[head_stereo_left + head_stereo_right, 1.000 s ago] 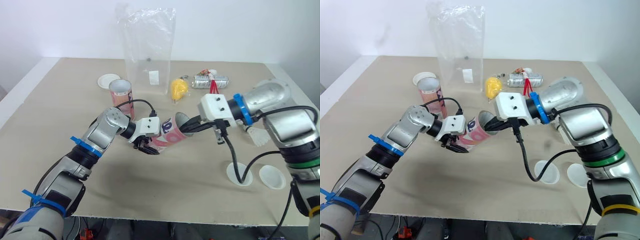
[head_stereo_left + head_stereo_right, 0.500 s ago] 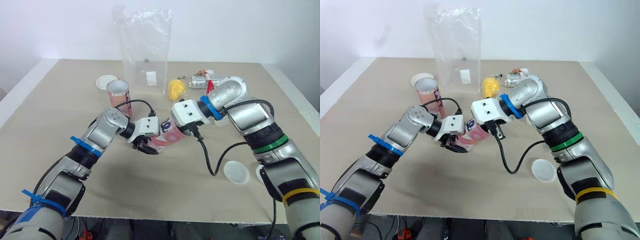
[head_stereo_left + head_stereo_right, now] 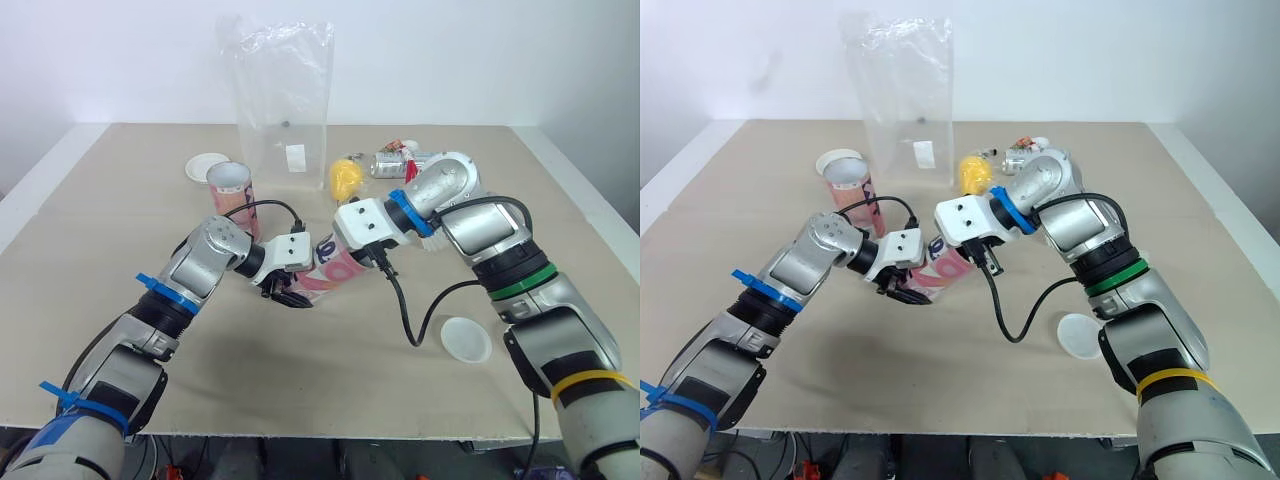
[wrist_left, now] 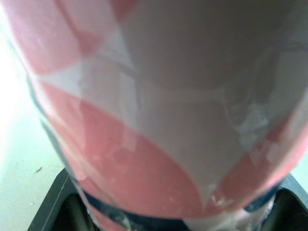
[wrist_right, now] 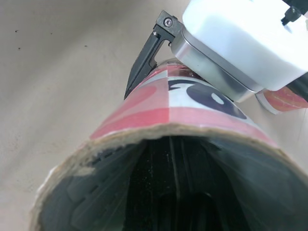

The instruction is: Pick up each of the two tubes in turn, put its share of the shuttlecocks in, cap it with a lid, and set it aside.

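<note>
While the left pincer (image 3: 285, 292) pinches the tilted tube (image 3: 335, 270) at its lower end, that tube sits over the middle of the surface (image 3: 120, 230). It is well apart from every edge, with bare room in front toward the near edge and out to the left. The right pincer (image 3: 355, 248) is at the tube's raised mouth; it is pressed together. The head views hide that mouth behind the right wrist's white housing. The right wrist view looks straight past the rough cardboard rim into the dark bore. The left wrist view shows the pink-and-white wall seated between two black fingers. There are two tubes; the upright tube (image 3: 230, 190) stands behind the left arm. Two white lids show: the far lid (image 3: 207, 165) just beyond the upright tube, and the near lid (image 3: 466, 338) toward the front right. At the back stand one clear plastic bag (image 3: 283, 100), one yellow object (image 3: 346, 178) and one can (image 3: 392, 163).
</note>
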`<state>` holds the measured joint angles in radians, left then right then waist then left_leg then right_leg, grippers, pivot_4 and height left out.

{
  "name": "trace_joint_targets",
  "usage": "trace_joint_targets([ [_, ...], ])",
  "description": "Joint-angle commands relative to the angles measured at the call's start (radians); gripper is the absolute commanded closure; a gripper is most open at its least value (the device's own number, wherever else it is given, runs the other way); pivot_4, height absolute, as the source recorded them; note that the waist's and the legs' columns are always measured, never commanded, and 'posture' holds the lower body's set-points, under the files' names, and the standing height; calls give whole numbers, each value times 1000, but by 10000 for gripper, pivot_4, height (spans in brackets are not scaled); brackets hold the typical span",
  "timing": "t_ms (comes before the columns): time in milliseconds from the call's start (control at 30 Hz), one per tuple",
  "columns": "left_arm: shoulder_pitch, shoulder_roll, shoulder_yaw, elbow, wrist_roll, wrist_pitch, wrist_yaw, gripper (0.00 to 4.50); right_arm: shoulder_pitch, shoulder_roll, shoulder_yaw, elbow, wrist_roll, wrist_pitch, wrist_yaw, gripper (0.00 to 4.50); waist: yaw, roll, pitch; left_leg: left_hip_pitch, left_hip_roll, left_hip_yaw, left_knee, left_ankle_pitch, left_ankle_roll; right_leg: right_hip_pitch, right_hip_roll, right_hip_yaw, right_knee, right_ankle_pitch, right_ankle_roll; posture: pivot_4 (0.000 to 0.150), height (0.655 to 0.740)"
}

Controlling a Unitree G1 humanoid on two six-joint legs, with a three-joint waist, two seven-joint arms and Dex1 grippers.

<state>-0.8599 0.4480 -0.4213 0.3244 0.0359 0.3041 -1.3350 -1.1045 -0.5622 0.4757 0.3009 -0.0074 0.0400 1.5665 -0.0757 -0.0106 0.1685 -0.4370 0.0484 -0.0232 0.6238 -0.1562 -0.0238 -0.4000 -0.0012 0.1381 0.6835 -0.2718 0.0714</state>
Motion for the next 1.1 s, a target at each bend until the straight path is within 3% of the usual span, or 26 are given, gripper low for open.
trace_joint_targets([
  [33, 6, -19, 10, -30, -17, -21, 16, 15251, -4, -4, -16, -24, 25, 19, 44, 44187, 0, 0, 0, 0, 0, 0, 0, 0, 0, 0, 0, 0, 0, 0, 0, 1500, 7400],
  [533, 26, -18, 10, -18, -19, -51, 31, 15251, 16, -167, -179, -232, 170, 218, 11, 44187, 6, 0, 1, -5, -3, -4, -2, 0, 0, -2, -1, -1, 0, -4, 1, 1500, 7400],
  [833, 51, -5, 16, -20, -24, -69, 34, 15251, 177, -352, -277, -376, 245, 298, 11, 44187, 8, 0, 1, -5, -4, -5, -3, 0, -1, -2, -2, -1, -1, -5, 2, 1500, 7400],
  [1100, 89, -60, 79, 21, -76, -110, 94, 15251, 303, -382, -449, -478, 397, 496, -121, 44187, 7, 0, 1, -5, -4, -5, -2, 0, 0, -2, -2, -1, -1, -5, 2, 1500, 7400],
])
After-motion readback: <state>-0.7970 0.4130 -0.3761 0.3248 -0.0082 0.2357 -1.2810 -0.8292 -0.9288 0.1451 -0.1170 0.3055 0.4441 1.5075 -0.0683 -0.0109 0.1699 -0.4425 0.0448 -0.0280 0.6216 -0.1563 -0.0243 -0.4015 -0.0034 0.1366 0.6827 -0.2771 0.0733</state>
